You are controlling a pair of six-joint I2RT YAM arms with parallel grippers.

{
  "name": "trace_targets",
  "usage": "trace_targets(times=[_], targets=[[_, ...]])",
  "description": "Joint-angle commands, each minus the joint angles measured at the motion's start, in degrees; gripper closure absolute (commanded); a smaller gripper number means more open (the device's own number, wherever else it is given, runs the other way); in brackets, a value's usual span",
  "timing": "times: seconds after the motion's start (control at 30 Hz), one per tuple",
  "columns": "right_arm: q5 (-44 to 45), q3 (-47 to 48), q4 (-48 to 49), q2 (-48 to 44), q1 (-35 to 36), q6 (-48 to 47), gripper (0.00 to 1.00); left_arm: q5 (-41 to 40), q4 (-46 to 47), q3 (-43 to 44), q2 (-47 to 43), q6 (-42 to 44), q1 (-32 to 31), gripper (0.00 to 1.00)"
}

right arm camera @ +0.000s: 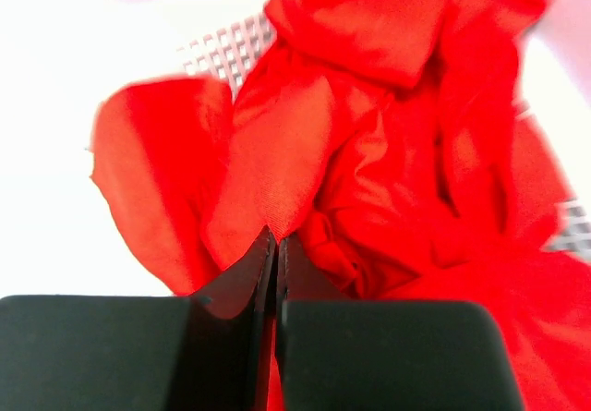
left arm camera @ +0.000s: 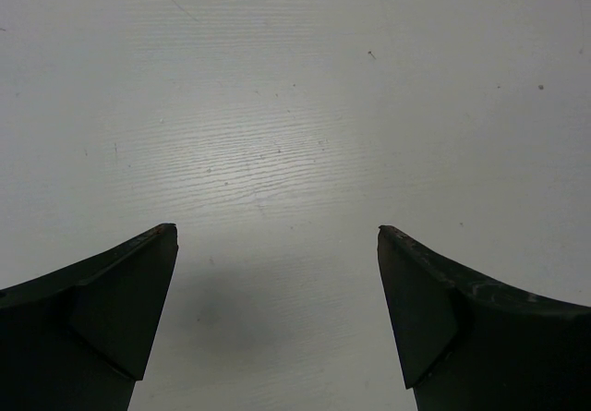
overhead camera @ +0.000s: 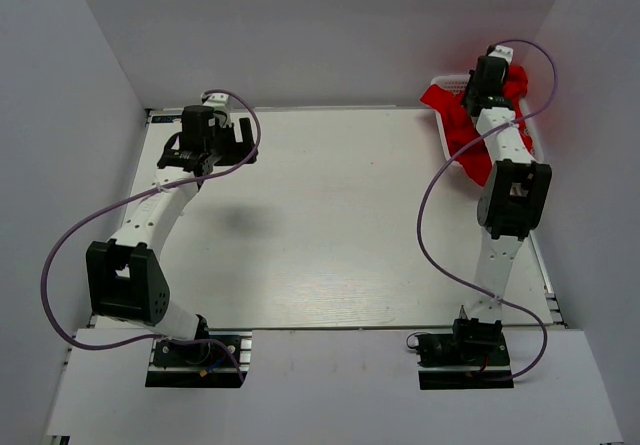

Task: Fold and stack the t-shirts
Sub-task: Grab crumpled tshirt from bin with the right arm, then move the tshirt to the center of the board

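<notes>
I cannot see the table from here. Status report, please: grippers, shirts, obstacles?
Right gripper, fingers shut on t-shirts in white basket. Left gripper open above table, holding nothing. No obstacle seen.

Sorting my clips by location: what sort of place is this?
Probably a lab test cell, not a home: a left arm and right arm bolted to a pale table, plain white walls boxing it in, red t-shirts heaped over a white basket.

Bright, even light from above. The counter (overhead camera: pixel 330 225) carries one soft shadow toward nine o'clock. In the right wrist view whites are blown out and the t-shirts (right arm camera: pixel 369 152) blur toward twelve o'clock.
</notes>
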Motion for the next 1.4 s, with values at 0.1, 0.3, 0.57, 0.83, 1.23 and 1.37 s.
trace_targets(times=[0.1, 0.3, 0.57, 0.83, 1.23, 1.37], targets=[[3.85, 3.61, 2.83, -11.34, -0.32, -4.22, 1.0, 0.08, 0.53, 2.5, -3.99, 0.45, 0.27, 0.01], [3.77, 7.48, 1.33, -16.01, -0.14, -8.0, 1.0, 0.6, 0.53, 1.98, -5.14, -0.08, 0.27, 0.01], [-3.87, 12.48, 8.97, -23.21, 0.3, -11.43, 1.0, 1.31, 2.2, -0.74, -8.21, -0.61, 0.27, 0.01], [-19.42, 16.53, 15.74, -28.84, 1.97, -9.42, 1.0, 1.92, 2.73, -1.89, -8.21, -1.14, 0.27, 0.01], [-51.24, 16.88, 32.35, -28.14, 11.27, 11.76, 1.0, -0.17, 1.33, -2.51, -7.69, 0.09, 0.27, 0.01], [-58.26, 9.69, 36.04, -28.67, 13.74, 17.92, 1.0, -1.24, -0.34, -2.51, -7.69, 0.09, 0.27, 0.01]])
